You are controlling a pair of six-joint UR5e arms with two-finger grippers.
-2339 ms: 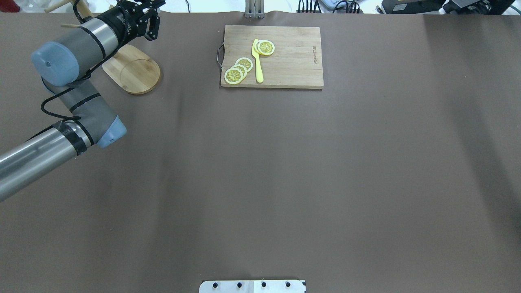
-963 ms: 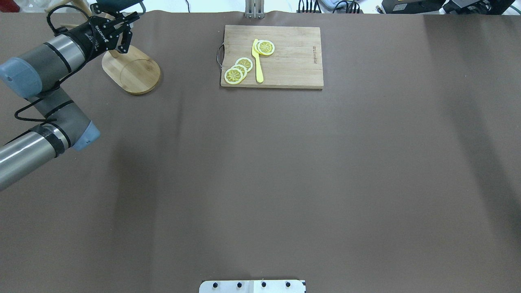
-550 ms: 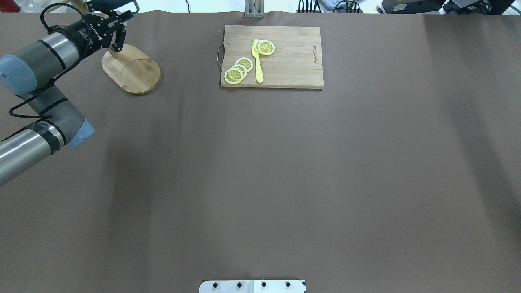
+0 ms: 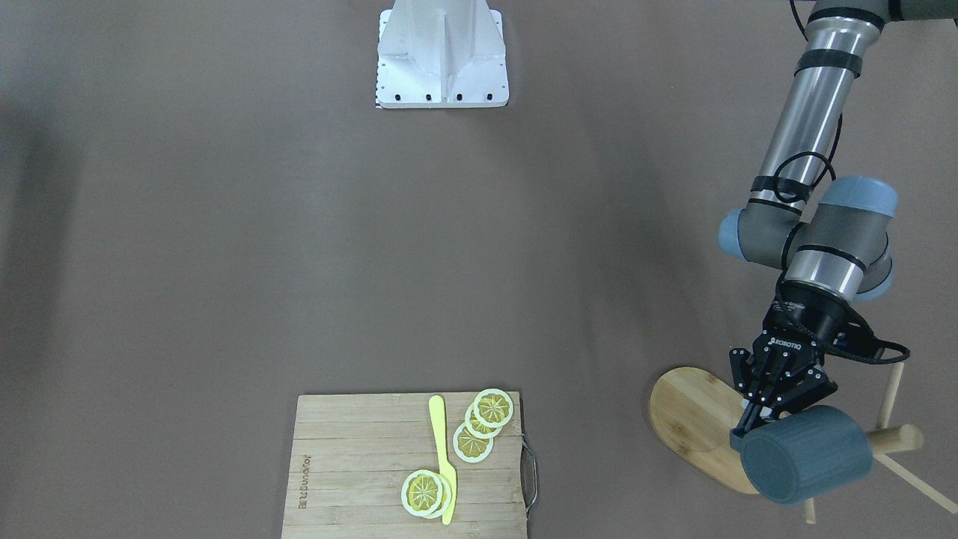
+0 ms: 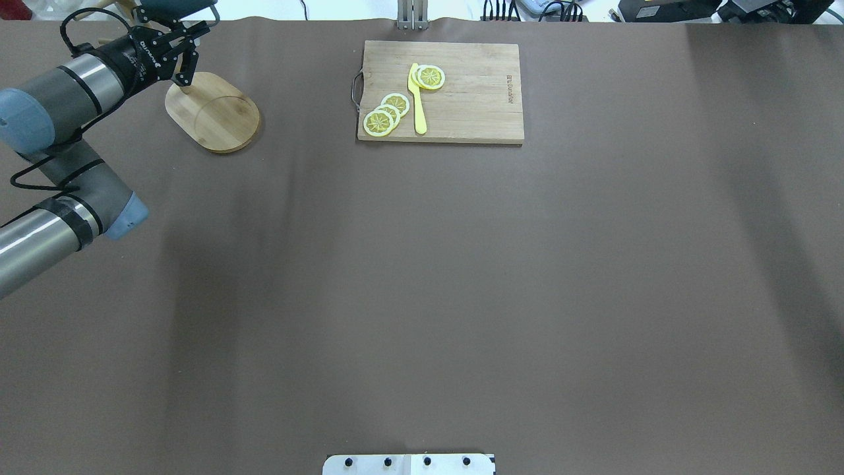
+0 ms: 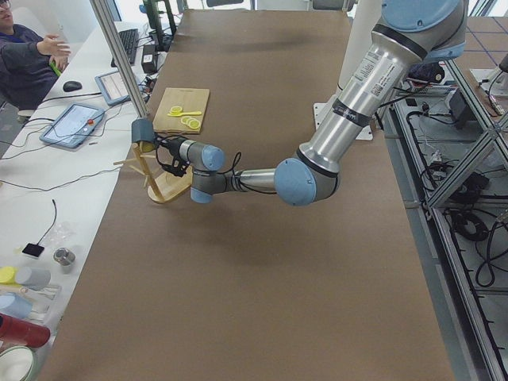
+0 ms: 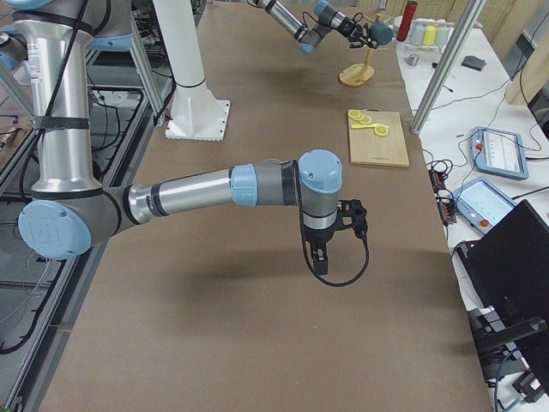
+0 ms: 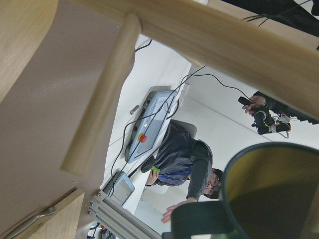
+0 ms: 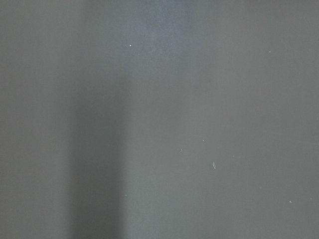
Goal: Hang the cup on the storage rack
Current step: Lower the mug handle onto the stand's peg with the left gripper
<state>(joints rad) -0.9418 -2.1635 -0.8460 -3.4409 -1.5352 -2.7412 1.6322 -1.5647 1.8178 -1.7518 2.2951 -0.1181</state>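
Brown cloth covers the table [image 4: 224, 224]. My left gripper [image 4: 748, 424] clamps the cup [image 4: 812, 453] by its handle, holding it sideways above the base of the storage rack [image 4: 692, 419], near a peg [image 4: 891, 391], probably to line up its open mouth. Whether my right gripper [image 7: 319, 257] is closed, I cannot tell.

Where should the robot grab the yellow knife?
Probably by the rounded handle end of the yellow knife, the end nearest the robot, coming straight down and gripping across its narrow width. It lies flat on the cutting board, and lemon slices crowd its far tip.
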